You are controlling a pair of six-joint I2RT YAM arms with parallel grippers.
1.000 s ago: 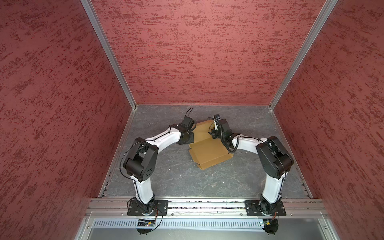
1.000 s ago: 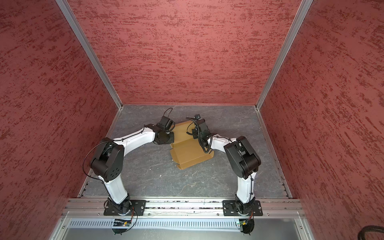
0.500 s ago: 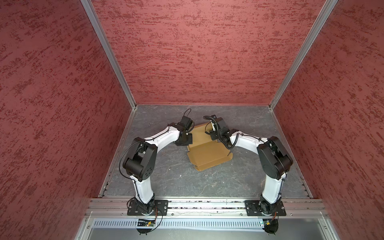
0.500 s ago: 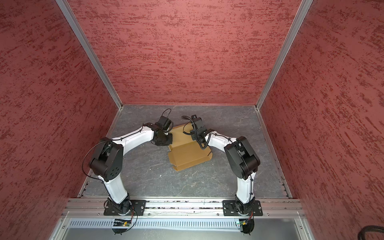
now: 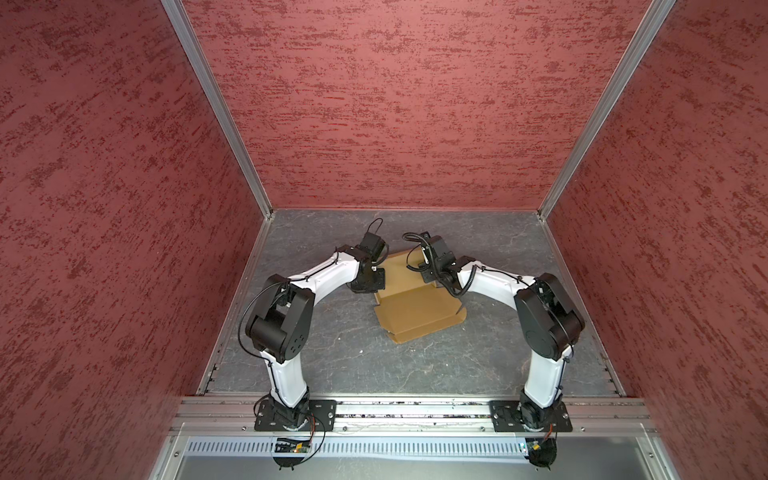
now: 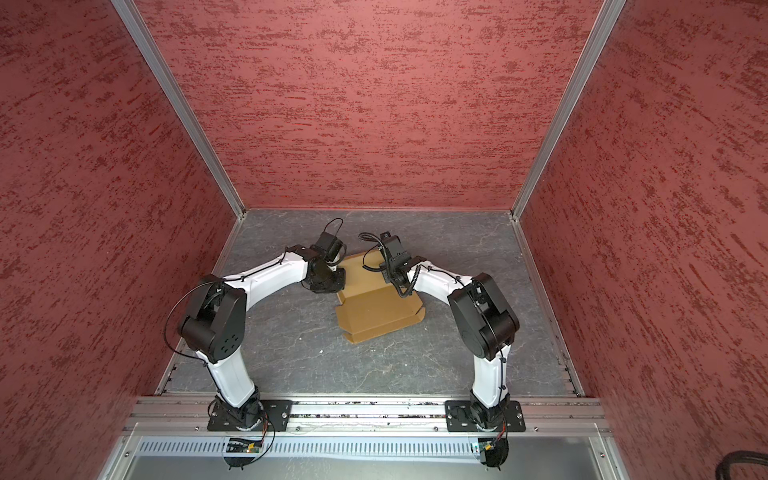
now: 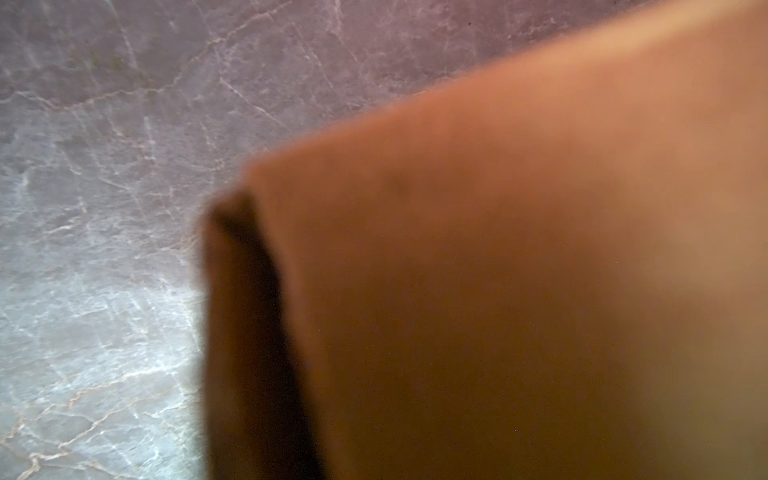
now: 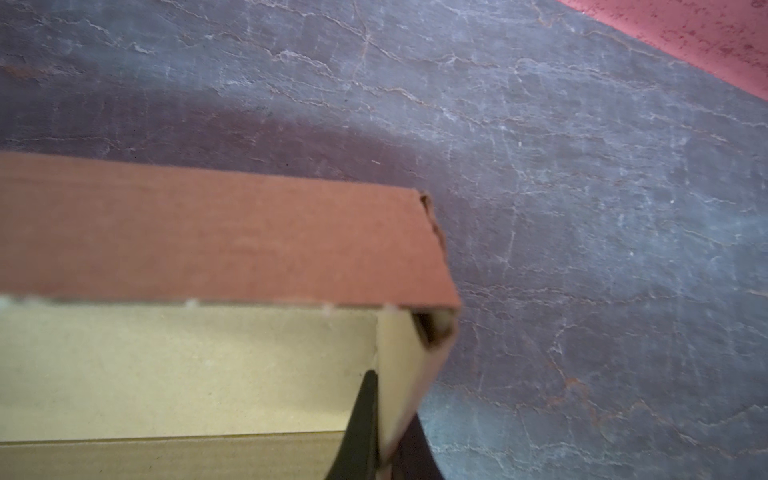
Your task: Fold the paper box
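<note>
Holding with my right claw [image 8: 388,399]: a side wall on the right of the paper box [image 5: 417,312]. The claw is clenched thin on the cardboard, with one dark finger [image 8: 362,424] inside the wall and the other outside it.
Right claw, place: low over the far right part of the box, with the wrist bent down toward it in both top views.
Left claw [image 5: 375,286]: clenched tight, at the left edge of the box on its far part.
Left claw, contents: I cannot tell. My left wrist view shows blurred brown cardboard very close and some of the grey table, and none of my fingers.
Paper box, place: on the grey veined table [image 5: 332,353], about the middle, between my two arms and turned a little askew.
Paper box, shape: partly folded. A wide flat panel lies on the near side, and a raised part sits behind it toward the far wall.
Paper box, corner by my right claw: an upright wall [image 8: 208,237] meets the pinched side wall, with the pale inner bottom [image 8: 166,365] below them.
Surroundings: red textured walls [image 5: 395,104] on the left, right and far sides.
</note>
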